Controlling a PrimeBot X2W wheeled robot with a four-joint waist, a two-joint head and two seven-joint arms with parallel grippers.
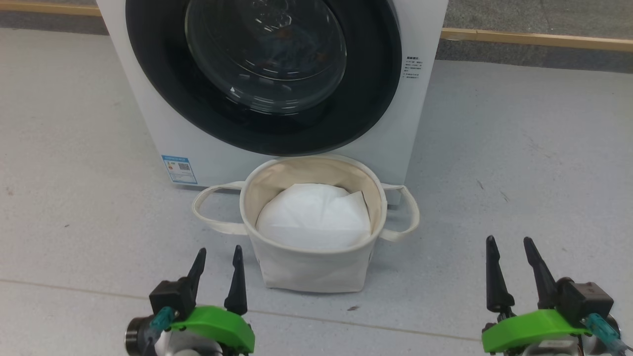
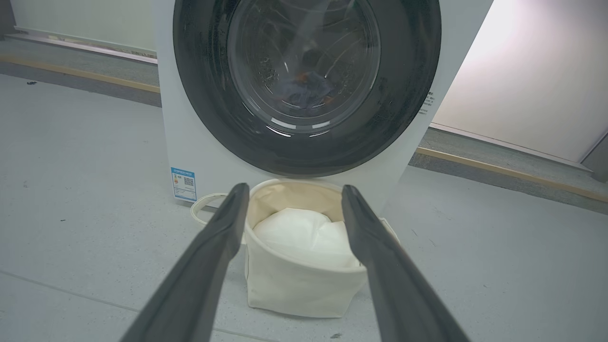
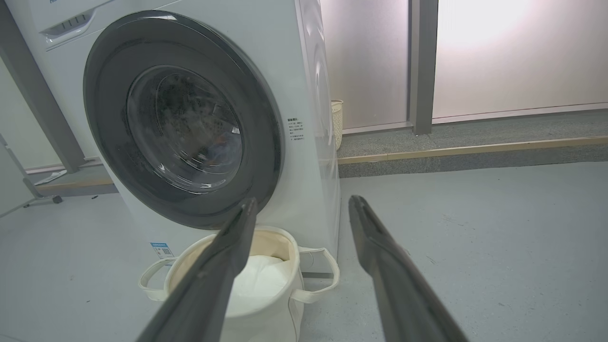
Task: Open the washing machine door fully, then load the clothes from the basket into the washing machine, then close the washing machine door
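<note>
The washing machine [image 1: 163,128] stands straight ahead, and its black-rimmed round door [image 1: 376,74] lies flat against the front. Through the glass, a bluish garment with orange marks [image 2: 308,90] shows dimly inside the drum; I cannot make out the cream garment. The cream basket [image 1: 306,269] sits on the floor against the machine's foot and holds a plain white sheet [image 1: 311,217]. My left gripper [image 1: 220,250] is open just left of the basket, apart from it. My right gripper [image 1: 509,241] is open well to the basket's right. Neither holds anything.
A yellow strip [image 1: 539,38] edges a raised grey ledge behind the machine. A pale latticed bin [image 3: 336,121] stands behind the machine's right side, near a grey pillar [image 3: 420,66]. Grey floor stretches on both sides of the basket.
</note>
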